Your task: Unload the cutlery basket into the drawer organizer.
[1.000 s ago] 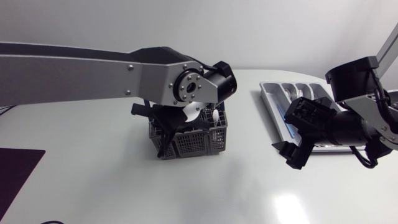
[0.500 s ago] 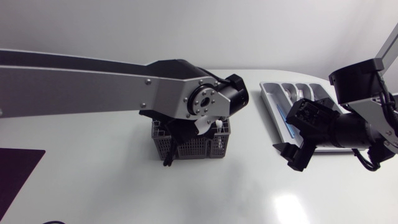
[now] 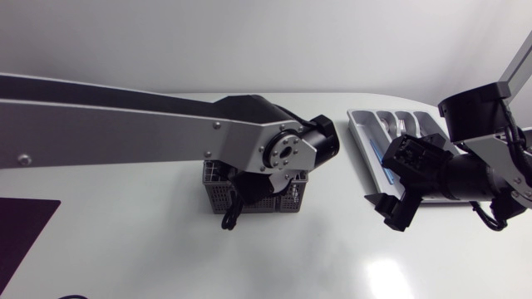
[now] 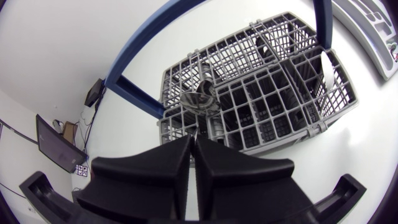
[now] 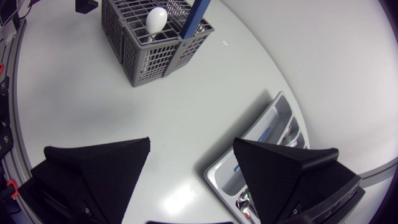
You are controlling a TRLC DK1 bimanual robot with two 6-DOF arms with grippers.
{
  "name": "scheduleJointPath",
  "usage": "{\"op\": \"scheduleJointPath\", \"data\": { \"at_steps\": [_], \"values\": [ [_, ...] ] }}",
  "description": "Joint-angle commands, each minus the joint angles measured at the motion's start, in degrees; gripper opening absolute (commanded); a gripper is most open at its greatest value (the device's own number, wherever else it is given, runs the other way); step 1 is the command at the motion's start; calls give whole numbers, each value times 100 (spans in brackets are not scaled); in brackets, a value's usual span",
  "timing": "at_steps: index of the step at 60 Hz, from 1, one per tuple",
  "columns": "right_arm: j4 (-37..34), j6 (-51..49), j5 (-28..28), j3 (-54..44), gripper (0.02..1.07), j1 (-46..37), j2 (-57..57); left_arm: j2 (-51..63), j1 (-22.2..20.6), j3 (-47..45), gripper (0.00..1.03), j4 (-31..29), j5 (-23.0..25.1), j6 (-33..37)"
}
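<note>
The grey cutlery basket with its blue handle stands mid-table, mostly covered by my left arm. My left gripper hangs just above the basket, shut with no utensil to be seen in it; shiny heads of metal utensils stand in the basket beyond its tips. A white spoon stands in the basket. The grey drawer organizer lies at the right, with cutlery in its slots. My right gripper is open with nothing in it, low over bare table between basket and organizer.
A dark mat lies at the table's front left edge. Bare white tabletop spreads in front of the basket and between it and the organizer.
My left arm has swung to the right over the basket, now covering most of it and the white spoon. The right arm has barely moved.
</note>
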Motion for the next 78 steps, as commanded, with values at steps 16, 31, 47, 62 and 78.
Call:
{"op": "scheduleJointPath", "data": {
  "at_steps": [16,31,47,62,78],
  "values": [
    [64,46,-12,-222,98,45,-66,208,-245,142,4,-84,4,77],
    [64,37,-21,-266,98,45,-74,138,-298,98,4,-119,-49,358],
    [81,20,-30,-318,98,37,-145,102,-360,186,4,-181,-128,586],
    [46,28,-47,-345,98,45,-206,111,-351,468,35,-286,-137,498],
    [11,72,-39,-230,99,81,-241,-135,-342,591,85,-383,30,191]
  ]
}}
